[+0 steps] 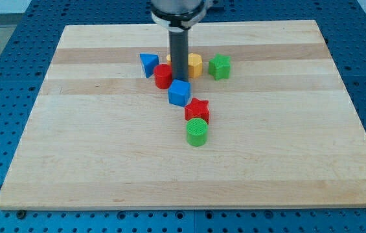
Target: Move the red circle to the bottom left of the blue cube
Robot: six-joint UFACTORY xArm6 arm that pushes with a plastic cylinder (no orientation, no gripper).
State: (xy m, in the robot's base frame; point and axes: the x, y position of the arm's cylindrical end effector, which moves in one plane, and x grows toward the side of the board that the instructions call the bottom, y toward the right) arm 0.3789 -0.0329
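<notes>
The red circle (162,76) lies on the wooden board (105,149), just up and left of the blue cube (179,93). My tip (179,78) stands between them, touching the red circle's right side and right above the blue cube's top edge. The rod (179,55) hides part of the yellow block behind it.
A blue triangle (148,64) lies left of the red circle. A yellow block (194,65) and a green block (219,66) lie to the rod's right. A red star (197,109) and a green cylinder (197,131) lie below and right of the blue cube.
</notes>
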